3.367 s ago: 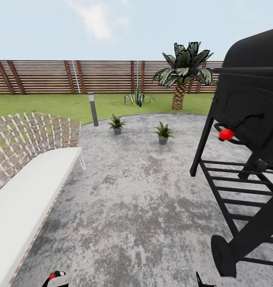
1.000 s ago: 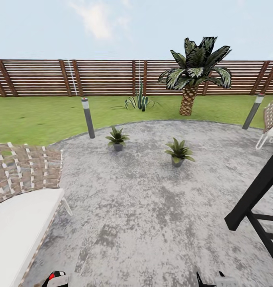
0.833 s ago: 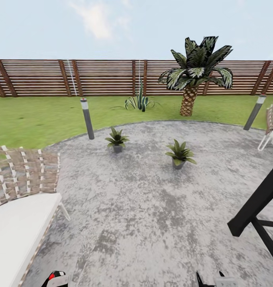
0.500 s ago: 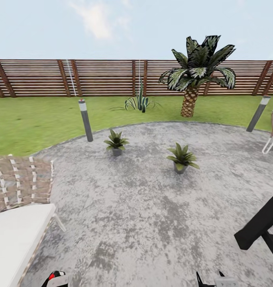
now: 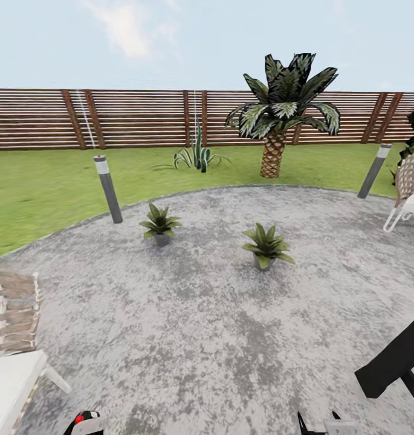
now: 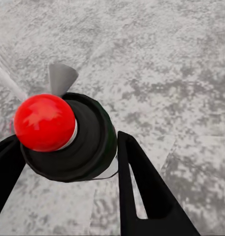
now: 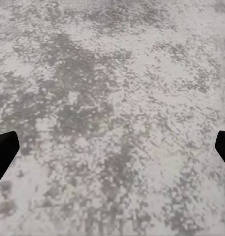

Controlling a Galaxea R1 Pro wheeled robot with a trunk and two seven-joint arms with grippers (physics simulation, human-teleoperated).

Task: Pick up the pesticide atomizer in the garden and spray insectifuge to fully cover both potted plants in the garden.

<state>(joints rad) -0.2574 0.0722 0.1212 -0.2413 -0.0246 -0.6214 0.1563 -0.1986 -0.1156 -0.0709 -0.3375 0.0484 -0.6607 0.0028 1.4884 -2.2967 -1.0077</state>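
Note:
Two potted plants stand on the round stone patio ahead of me, one to the left and one to the right, each a low green rosette in a small grey pot. The pesticide atomizer is a dark bottle with a red tip, and my left gripper is shut on it. In the head view that red tip peeks up at the bottom edge. My right gripper is open over bare stone, its fingertips wide apart.
A woven lounge chair sits near left and a black grill leg near right. Grey bollard lamps edge the patio. Beyond lie lawn, an agave, a palm, a slatted fence and another chair.
The camera has rolled forward and swung a little right: both potted plants look nearer, while the lounge chair and grill have slid toward the picture's edges. Both grippers are held as before.

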